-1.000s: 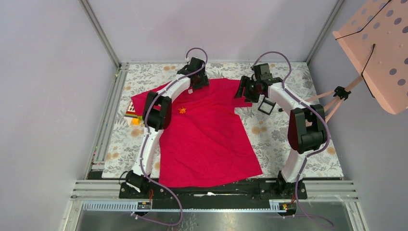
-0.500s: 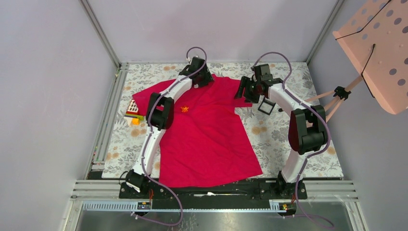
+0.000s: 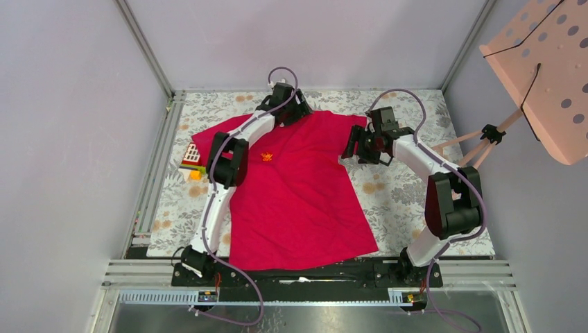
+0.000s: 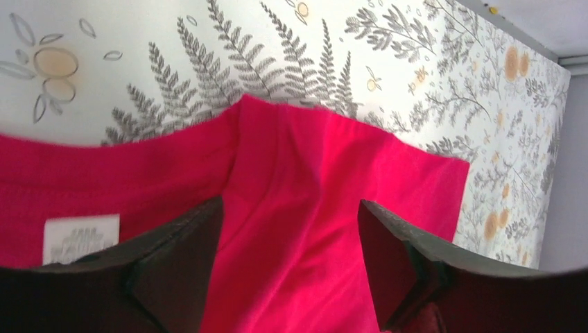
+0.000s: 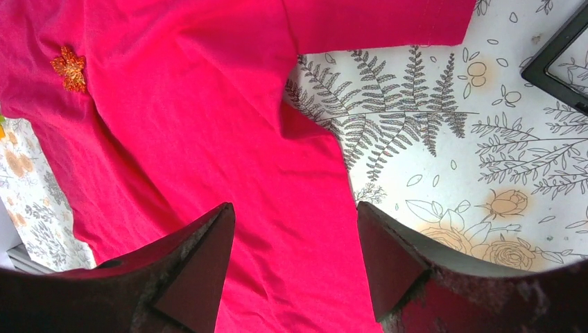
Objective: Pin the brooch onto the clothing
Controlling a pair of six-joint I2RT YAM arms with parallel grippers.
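The brooch [image 3: 265, 157] lies on the red T-shirt [image 3: 305, 201], toward 10 o'clock from the shirt's middle. The shirt is spread flat on the floral surface [image 3: 416, 201]. The left claw [image 3: 295, 111] hovers at the shirt's 12 o'clock edge near the white label [image 4: 80, 239], fingers apart and empty. The right claw [image 3: 360, 147] is at 2 o'clock by the sleeve, likewise apart, with a black case [image 5: 561, 62] just beyond.
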